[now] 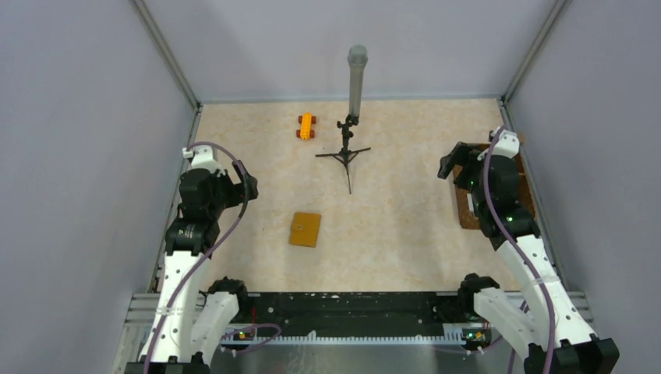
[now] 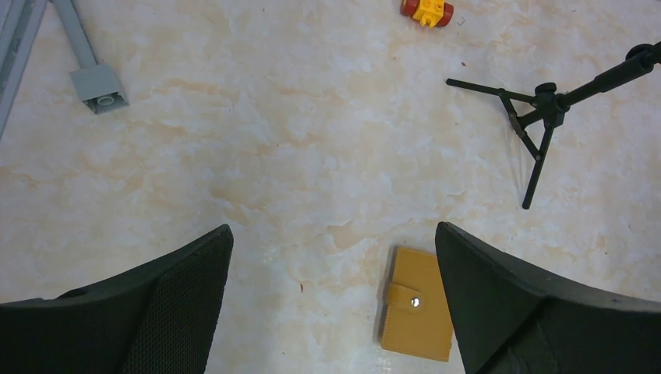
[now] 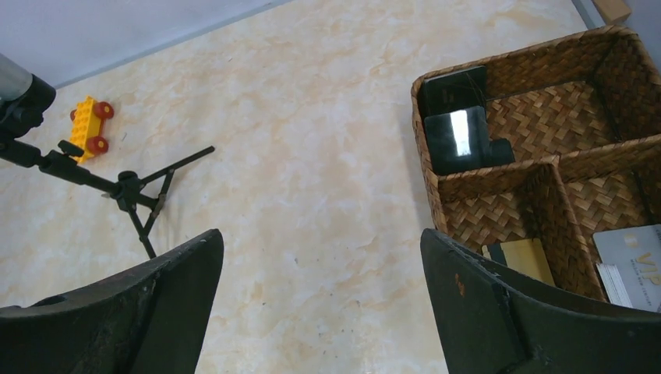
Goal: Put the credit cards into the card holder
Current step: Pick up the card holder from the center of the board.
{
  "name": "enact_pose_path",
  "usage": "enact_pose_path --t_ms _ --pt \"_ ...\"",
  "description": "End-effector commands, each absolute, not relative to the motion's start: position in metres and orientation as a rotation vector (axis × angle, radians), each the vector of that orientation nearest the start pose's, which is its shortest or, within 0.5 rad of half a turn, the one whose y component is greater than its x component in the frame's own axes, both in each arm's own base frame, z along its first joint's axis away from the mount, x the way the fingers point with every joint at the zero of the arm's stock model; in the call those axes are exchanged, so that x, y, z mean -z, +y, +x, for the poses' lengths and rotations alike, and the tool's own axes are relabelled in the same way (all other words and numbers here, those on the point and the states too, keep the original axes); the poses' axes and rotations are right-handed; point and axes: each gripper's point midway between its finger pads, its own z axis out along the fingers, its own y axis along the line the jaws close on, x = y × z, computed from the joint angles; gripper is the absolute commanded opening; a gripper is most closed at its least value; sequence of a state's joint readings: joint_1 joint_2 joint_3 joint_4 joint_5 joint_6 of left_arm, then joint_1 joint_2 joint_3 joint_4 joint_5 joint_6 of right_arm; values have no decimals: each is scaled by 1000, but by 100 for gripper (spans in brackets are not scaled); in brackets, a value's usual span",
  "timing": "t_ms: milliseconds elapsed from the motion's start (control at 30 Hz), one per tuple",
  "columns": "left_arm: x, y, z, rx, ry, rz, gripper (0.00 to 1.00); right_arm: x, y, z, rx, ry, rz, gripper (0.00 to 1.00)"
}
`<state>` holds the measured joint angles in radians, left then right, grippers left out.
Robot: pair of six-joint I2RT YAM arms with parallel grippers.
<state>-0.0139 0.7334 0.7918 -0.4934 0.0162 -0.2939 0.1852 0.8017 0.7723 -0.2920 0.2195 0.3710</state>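
Both my pairs of fingers are standing wide apart, gripping nothing. My left gripper (image 2: 334,231) is hanging left of the one card holder (image 2: 417,304), which is lying closed, snap up, near mid-table. My right gripper (image 3: 321,234) is hanging left of the one wicker basket (image 3: 499,173). Only the right wrist view is showing inside the basket, where one grey credit card (image 3: 633,251), lettered "VIP", is lying in a near compartment. One toy car (image 1: 305,125) and one tripod (image 1: 345,153) are standing far.
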Motion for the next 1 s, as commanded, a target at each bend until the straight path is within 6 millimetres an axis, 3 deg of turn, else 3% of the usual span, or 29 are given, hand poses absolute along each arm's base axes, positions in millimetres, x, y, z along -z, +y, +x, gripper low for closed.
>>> enact_pose_path --t_ms 0,167,333,467,567,767,967 --pt "-245 -23 277 257 1936 -284 99 -253 41 310 -220 1823 281 95" --pt "-218 -43 276 441 2017 -430 99 -254 73 309 -379 1849 152 95" --pt "-156 -94 270 795 2113 -511 99 -236 117 308 -651 1910 90 95" --pt "-112 -109 264 784 2184 -533 99 -216 165 301 -818 1966 25 93" --pt "-93 -120 262 793 2216 -536 99 -197 198 294 -871 2023 -7 91" --pt "-76 -145 253 857 2301 -500 99 -159 258 278 -1011 2129 -60 83" --pt "-53 -161 236 878 2386 -497 96 -129 289 264 -1067 2202 -67 77"
